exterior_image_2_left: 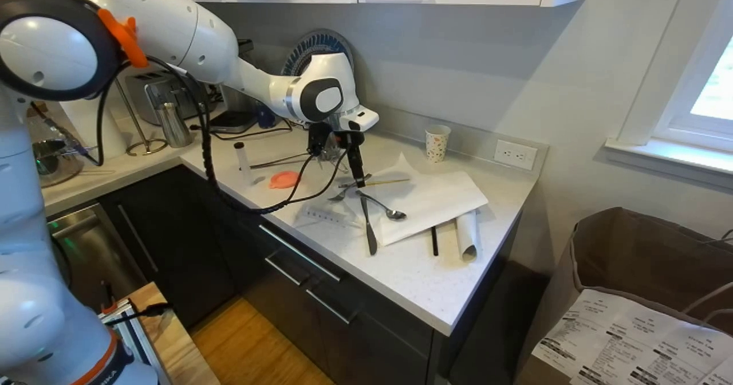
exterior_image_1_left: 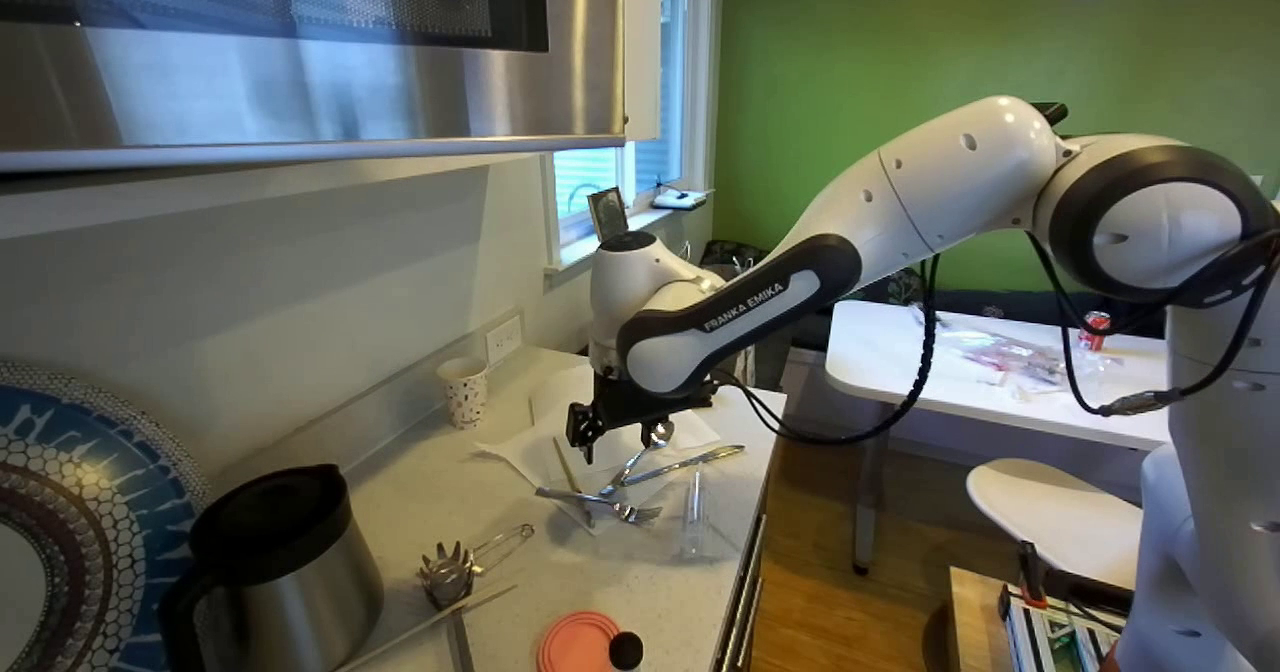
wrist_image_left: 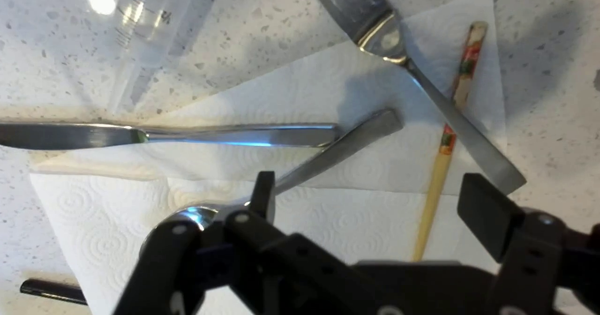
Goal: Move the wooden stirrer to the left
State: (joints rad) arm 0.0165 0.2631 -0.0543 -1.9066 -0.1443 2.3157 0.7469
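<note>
Overall, surface (exterior_image_2_left: 418, 282): pale, speckled, spread out below the fingers (wrist_image_left: 490, 216).
Arm (exterior_image_1_left: 930, 172): white with black parts, reaching over the surface, its end directly above the fingers.
Paper (wrist_image_left: 347, 221): white embossed sheets on the surface, beneath the gap between the fingers and reaching past the left one in the wrist view.
Carafe (exterior_image_1_left: 290, 582): steel, black lid and handle, upright on the surface, well apart from the fingers.
Fingers: black, pointing down above the paper, parted wide; how close to it they come cannot be told.
Cup (exterior_image_2_left: 437, 144): patterned, upright on the surface, well apart from the fingers.
Clear tube (wrist_image_left: 150, 33): marked with a scale, lying beyond the fingertips toward the upper left of the wrist view.
Knife (wrist_image_left: 187, 135): lying just ahead of the fingertips, handle toward their gap, blade pointing off to the left of the wrist view.
Fork (wrist_image_left: 426, 85): prongs beyond the fingertips, handle slanting back to end just beside the right finger in the wrist view; contact cannot be told.
Spoon (wrist_image_left: 328, 160): bowl partly hidden by the left finger, handle running out ahead of it and overlapping the end of the knife's handle.
Wooden stirrer (wrist_image_left: 438, 174): thin, lying on the paper, seen between the fingers and nearer the right one in the wrist view; its patterned end beyond the fingertips, the other end hidden at their base, the fork's handle across it.
</note>
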